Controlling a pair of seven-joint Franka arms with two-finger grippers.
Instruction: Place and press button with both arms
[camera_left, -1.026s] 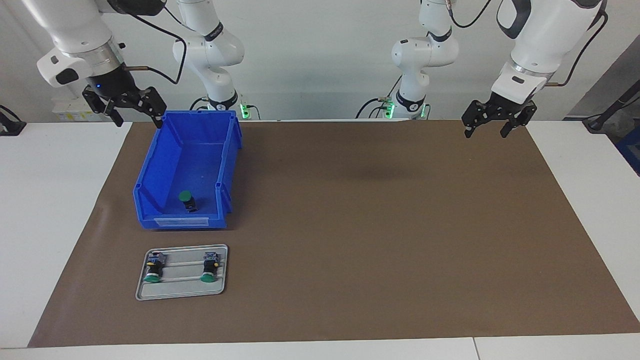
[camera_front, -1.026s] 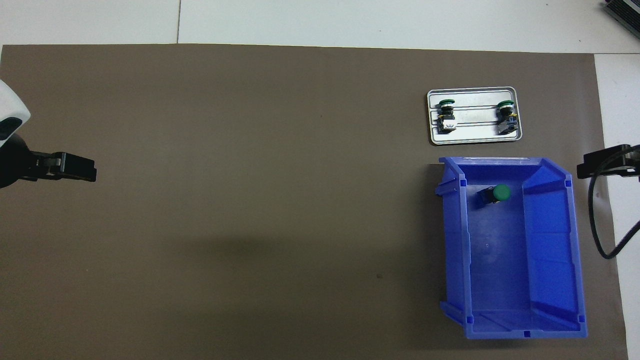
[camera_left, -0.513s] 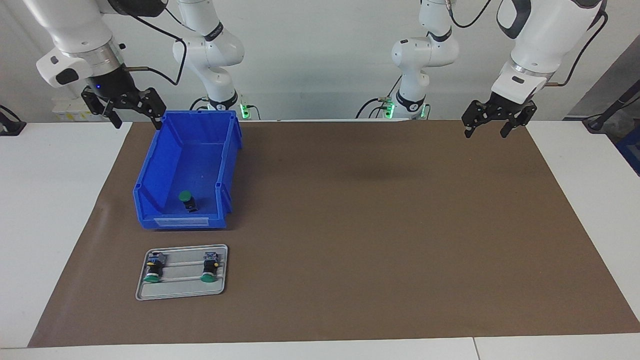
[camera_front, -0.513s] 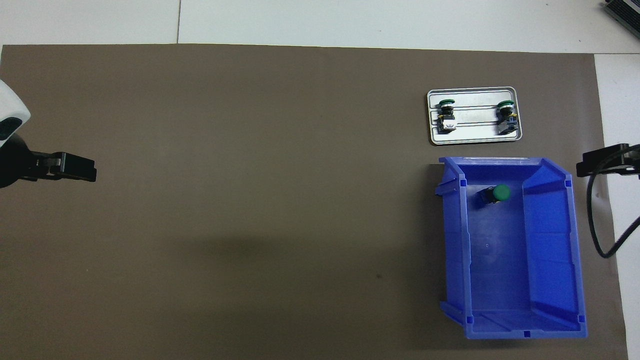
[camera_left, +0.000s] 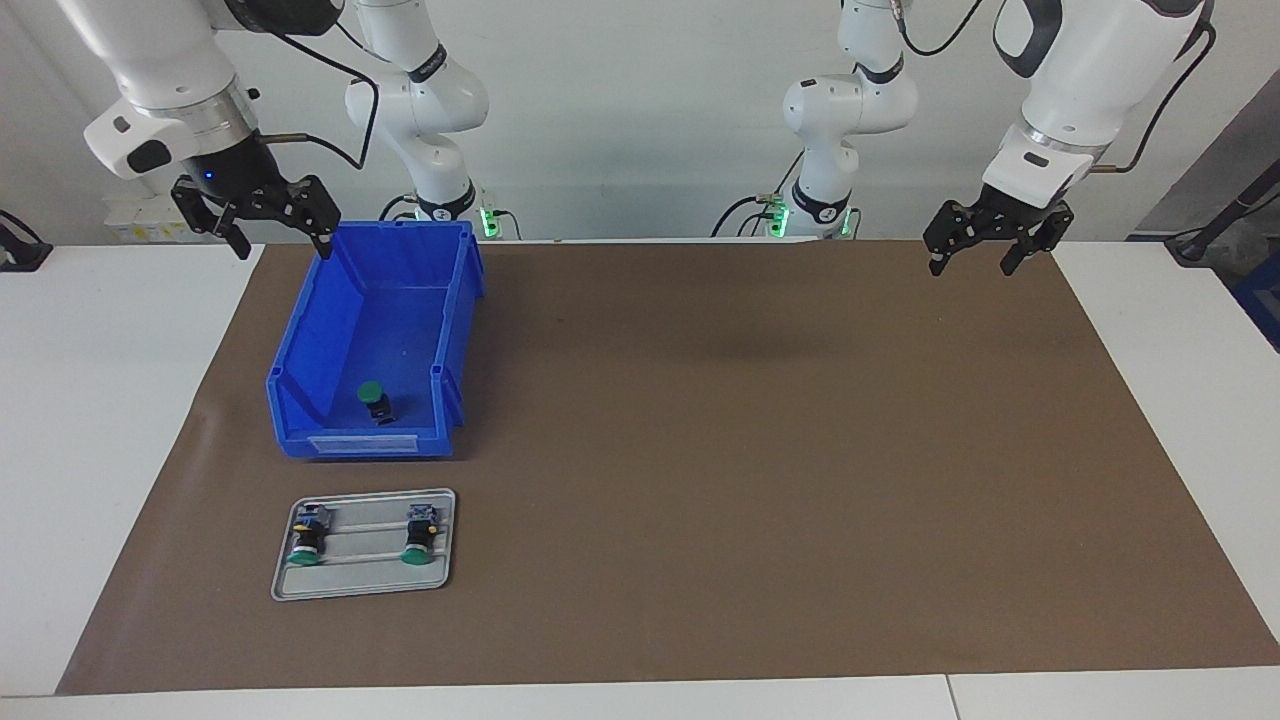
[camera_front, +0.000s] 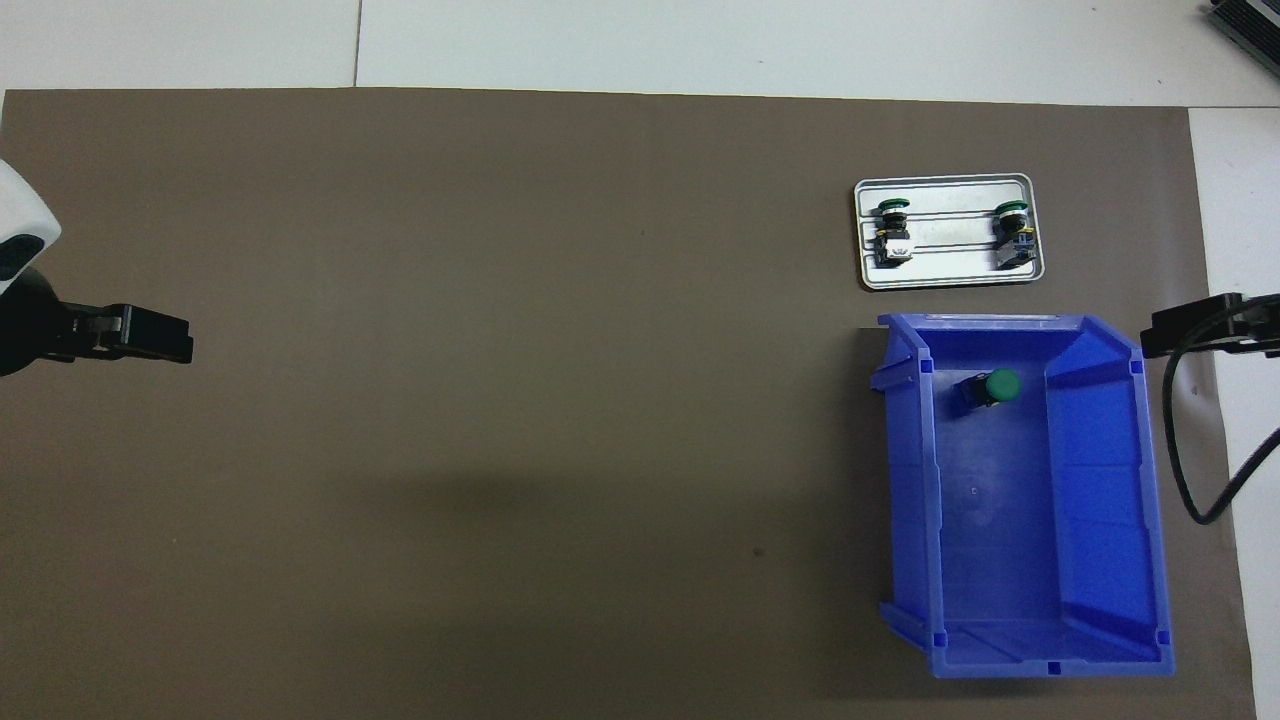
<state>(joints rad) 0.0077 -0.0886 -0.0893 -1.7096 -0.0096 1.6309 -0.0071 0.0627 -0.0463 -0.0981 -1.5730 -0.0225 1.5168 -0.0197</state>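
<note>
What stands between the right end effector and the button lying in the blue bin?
Only the bin's wall. The right end effector, open, hangs high by the blue bin's end nearest the tray; the button lies uncovered inside, reachable from above. The left end effector waits open.

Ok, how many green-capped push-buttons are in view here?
3. One green-capped push-button stands in the blue plastic bin; two more lie on the grey metal tray. None appear hidden.
</note>
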